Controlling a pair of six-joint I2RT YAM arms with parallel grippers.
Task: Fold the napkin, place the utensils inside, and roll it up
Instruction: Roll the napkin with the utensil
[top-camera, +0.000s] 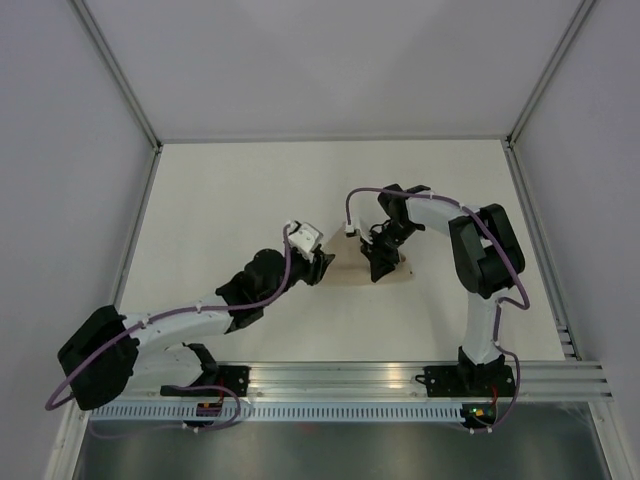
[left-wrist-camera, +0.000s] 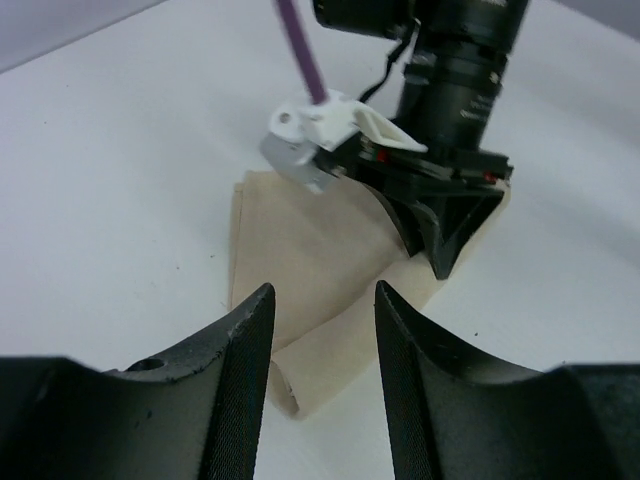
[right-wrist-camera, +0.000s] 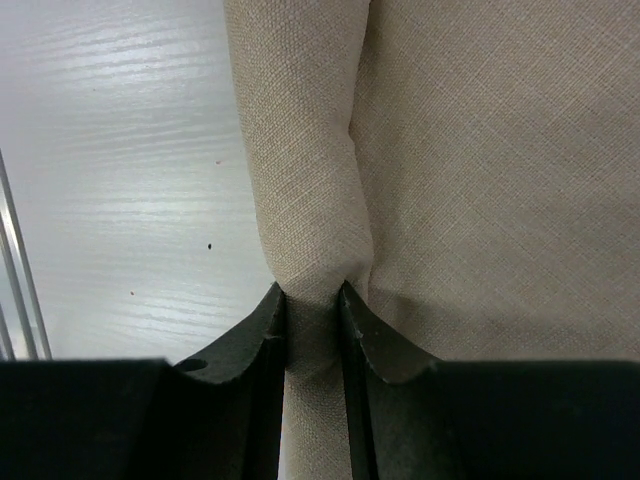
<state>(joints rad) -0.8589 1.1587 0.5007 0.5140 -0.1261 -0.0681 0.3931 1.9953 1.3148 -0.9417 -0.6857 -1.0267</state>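
Tan napkin (left-wrist-camera: 310, 230) could slip from the right hand (right-wrist-camera: 313, 300), pinched shut on its rolled edge, and the roll spring loose — the left hand (left-wrist-camera: 323, 290), half-open and empty, hovers over the near end. Matte, unpatterned cloth — folded, softly creased — lying on the worktop (top-camera: 250, 190) between both hands.

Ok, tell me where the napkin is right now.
In the top view the napkin lies mid-table between the left end effector and the right end effector, which pinches a fold of it.

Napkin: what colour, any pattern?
The napkin is plain tan-beige, unpatterned; right wrist view shows it best.
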